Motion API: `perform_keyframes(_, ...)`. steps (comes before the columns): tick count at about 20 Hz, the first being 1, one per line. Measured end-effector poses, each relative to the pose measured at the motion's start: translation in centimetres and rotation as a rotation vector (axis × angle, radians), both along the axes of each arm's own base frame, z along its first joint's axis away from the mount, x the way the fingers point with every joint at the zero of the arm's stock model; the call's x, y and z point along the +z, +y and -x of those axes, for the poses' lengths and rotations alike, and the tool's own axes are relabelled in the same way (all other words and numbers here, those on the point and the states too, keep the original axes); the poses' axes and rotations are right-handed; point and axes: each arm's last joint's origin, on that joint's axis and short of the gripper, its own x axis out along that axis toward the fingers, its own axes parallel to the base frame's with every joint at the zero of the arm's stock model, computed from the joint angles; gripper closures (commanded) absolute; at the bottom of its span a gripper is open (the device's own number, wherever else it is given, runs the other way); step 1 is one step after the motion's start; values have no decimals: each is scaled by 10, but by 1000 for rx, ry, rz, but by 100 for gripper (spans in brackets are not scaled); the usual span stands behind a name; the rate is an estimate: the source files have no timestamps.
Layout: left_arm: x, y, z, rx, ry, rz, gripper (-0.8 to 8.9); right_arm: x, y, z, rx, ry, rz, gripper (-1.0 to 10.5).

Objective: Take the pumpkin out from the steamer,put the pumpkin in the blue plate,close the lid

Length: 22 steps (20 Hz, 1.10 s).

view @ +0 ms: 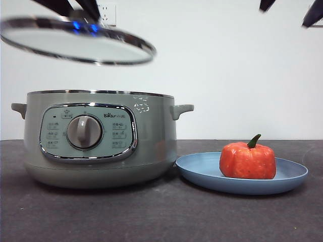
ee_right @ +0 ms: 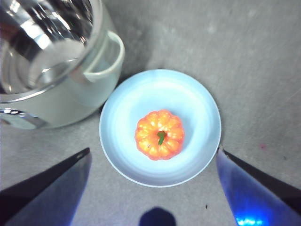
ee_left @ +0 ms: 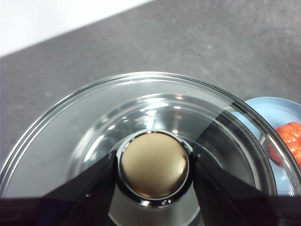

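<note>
The orange pumpkin [view: 247,160] sits upright in the blue plate [view: 202,171], just right of the sage-green steamer [view: 151,136]. The steamer is open. My left gripper [ee_left: 153,165] is shut on the knob [ee_left: 153,183] of the glass lid [view: 75,43] and holds the lid tilted in the air above the steamer's left side. My right gripper [ee_right: 154,150] is open and empty, high above the plate [ee_right: 197,103] and pumpkin [ee_right: 160,134]. In the front view only its tips [view: 287,12] show at the top right corner.
The dark grey table [view: 161,217] stretches in front of the steamer and plate. A white wall stands behind. The steamer's side handle [ee_right: 110,54] reaches toward the plate's rim.
</note>
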Motion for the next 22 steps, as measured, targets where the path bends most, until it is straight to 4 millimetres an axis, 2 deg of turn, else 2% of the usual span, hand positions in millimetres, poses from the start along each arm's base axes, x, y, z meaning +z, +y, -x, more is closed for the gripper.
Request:
perform_keyframes(4, -27, -16, -29, -38, 74, 11, 823, 9, -9, 18, -2, -37, -16, 506)
perform_keyframes(8, -46, -24, -43, -51, 138, 9, 822, 12, -11, 22, -2, -50, -22, 506)
perform_keyframes(20, -55, -25, -45, -43, 181, -18, 802, 12, -11, 22, -2, -50, -22, 506)
perform_keyframes(21, -55, -25, -45, -43, 182, -18, 712, 12, -11, 22, -2, -50, -22, 506)
perform_keyframes(22, -55, -25, -45, -43, 182, -18, 561, 12, -11, 22, -2, -50, -22, 506)
